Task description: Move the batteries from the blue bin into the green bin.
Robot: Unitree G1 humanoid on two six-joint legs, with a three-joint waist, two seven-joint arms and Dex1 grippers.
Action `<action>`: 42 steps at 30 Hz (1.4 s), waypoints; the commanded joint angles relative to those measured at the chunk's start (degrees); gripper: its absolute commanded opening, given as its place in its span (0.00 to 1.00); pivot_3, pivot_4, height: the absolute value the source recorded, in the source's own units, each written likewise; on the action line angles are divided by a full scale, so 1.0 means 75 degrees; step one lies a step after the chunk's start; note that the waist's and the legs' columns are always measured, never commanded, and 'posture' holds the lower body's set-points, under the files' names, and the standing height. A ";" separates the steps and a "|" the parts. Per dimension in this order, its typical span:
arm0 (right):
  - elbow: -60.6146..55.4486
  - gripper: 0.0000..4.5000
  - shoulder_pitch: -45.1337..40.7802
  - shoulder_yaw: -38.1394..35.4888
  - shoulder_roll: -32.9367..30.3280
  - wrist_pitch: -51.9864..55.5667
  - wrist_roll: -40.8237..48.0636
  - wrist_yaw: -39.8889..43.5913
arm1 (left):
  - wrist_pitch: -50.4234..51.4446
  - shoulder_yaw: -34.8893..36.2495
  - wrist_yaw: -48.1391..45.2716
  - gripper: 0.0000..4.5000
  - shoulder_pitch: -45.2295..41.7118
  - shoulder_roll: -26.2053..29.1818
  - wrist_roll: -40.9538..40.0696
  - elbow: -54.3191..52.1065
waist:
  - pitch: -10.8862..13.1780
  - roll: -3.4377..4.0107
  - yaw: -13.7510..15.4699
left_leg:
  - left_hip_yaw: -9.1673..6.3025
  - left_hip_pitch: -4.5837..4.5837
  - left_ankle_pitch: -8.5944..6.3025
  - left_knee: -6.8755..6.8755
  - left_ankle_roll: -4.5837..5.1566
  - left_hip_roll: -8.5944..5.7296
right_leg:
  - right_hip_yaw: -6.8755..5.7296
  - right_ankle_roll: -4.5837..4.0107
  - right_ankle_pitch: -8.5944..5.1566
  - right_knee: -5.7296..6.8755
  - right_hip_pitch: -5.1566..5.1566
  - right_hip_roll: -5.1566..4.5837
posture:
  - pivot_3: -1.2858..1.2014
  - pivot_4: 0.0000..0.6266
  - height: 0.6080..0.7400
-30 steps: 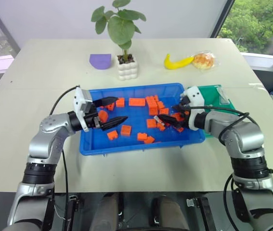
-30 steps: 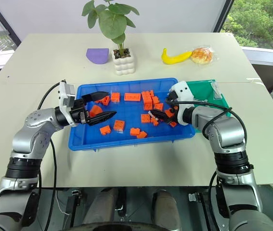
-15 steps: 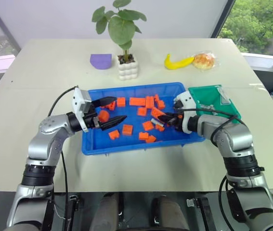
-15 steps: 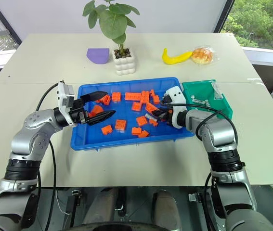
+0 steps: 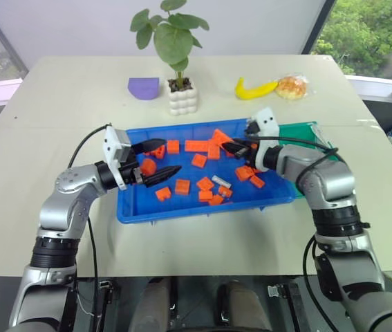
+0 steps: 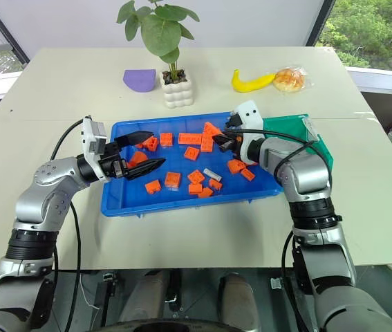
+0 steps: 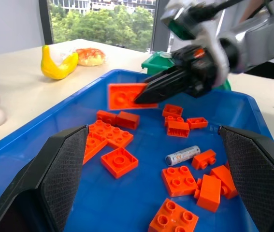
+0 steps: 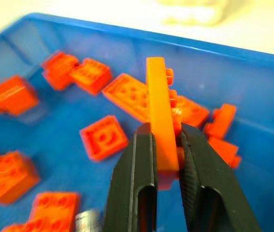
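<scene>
One orange plate (image 8: 162, 121), now raised in right gripper (image 8: 165, 145), battery (image 7: 182, 155) uncovered.

My left gripper (image 5: 155, 158) hangs level with its jaws spread wide, elbow bent. My right gripper (image 8: 165, 140) is clamped, seemingly on an orange plate (image 8: 162, 121), forearm angled inward.

Orange blocks (image 7: 120, 162) and a silvery battery (image 7: 182, 155) lie in the blue bin (image 5: 135, 211) beside the green bin (image 5: 314, 135).
</scene>
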 commanded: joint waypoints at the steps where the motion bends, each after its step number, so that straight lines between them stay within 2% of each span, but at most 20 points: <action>1: 0.0576 0.13 -0.0294 0.0193 -0.0038 -0.0705 -0.0477 0.0062 | -0.0121 0.0116 0.0054 1.00 0.0026 0.0008 -0.0093 -0.0341 | 0.0000 0.0000 -0.0005 | 0.0001 0.0000 0.0000 0.0000 0.0000 -0.0001 | 0.0000 0.0000 0.0000 0.0000 0.0000 -0.0001 | 0.52 0.24 1.00; 7: 0.0946 0.83 -0.0504 0.0269 -0.0091 -0.1137 -0.0753 0.0293 | -0.0046 0.0214 0.0111 1.00 0.0182 0.0102 -0.0153 -0.0531 | 0.0000 0.0000 -0.0040 | 0.0002 0.0000 0.0000 -0.0004 -0.0001 0.0004 | 0.0000 0.0000 0.0000 0.0003 -0.0005 0.0001 | 0.52 0.24 1.00; 8: 0.0882 0.91 -0.0531 0.0252 -0.0138 -0.1120 -0.0746 0.0375 | -0.0021 0.0230 0.0114 1.00 0.0198 0.0124 -0.0170 -0.0567 | 0.0000 0.0001 -0.0038 | 0.0000 0.0000 0.0000 -0.0004 -0.0001 0.0004 | 0.0000 0.0000 0.0000 0.0004 -0.0005 0.0003 | 0.52 0.24 1.00; 10: 0.0620 0.91 -0.0544 0.0217 -0.0285 -0.1003 -0.0655 0.0648 | 0.0044 0.0243 0.0098 1.00 0.0227 0.0180 -0.0210 -0.0646 | 0.0000 0.0001 -0.0035 | 0.0001 0.0000 0.0000 -0.0004 -0.0001 0.0005 | 0.0001 0.0000 0.0000 0.0003 -0.0005 0.0003 | 0.52 0.24 1.00; 16: -0.1186 0.91 -0.0054 0.0310 -0.1438 -0.0027 0.0167 0.2251 | 0.0297 0.0207 -0.0037 1.00 0.0402 0.0472 -0.0404 -0.1022 | 0.0000 0.0001 0.0000 | -0.0002 -0.0004 -0.0001 -0.0002 0.0001 0.0002 | 0.0000 0.0000 0.0000 -0.0003 -0.0002 -0.0002 | 0.52 0.24 1.00; 20: -0.1923 0.91 0.0324 0.0285 -0.1862 0.0381 0.0522 0.2615 | 0.0419 0.0172 -0.0022 1.00 0.0461 0.0524 -0.0504 -0.1256 | 0.0000 0.0000 -0.0007 | -0.0004 -0.0004 -0.0002 -0.0002 0.0003 0.0004 | 0.0000 0.0000 0.0000 -0.0004 0.0000 -0.0001 | 0.52 0.24 1.00; 32: -0.2306 0.91 0.0805 0.1075 -0.1260 0.0414 0.0312 0.2186 | 0.0716 0.0074 0.0070 1.00 0.0603 0.0590 -0.0629 -0.1794 | 0.0000 0.0000 -0.0012 | -0.0004 -0.0004 -0.0001 0.0000 0.0002 0.0006 | 0.0000 0.0000 0.0000 -0.0003 -0.0001 0.0001 | 0.52 0.24 1.00; 42: -0.1777 0.91 0.0793 0.1680 -0.1467 -0.0135 -0.0399 0.2224 | 0.0797 0.0166 0.0245 1.00 0.0754 0.0600 -0.0707 -0.2069 | -0.0001 -0.0001 -0.0002 | -0.0005 -0.0004 -0.0001 0.0004 0.0002 0.0004 | 0.0000 0.0000 0.0000 -0.0003 0.0001 0.0000 | 0.52 0.24 1.00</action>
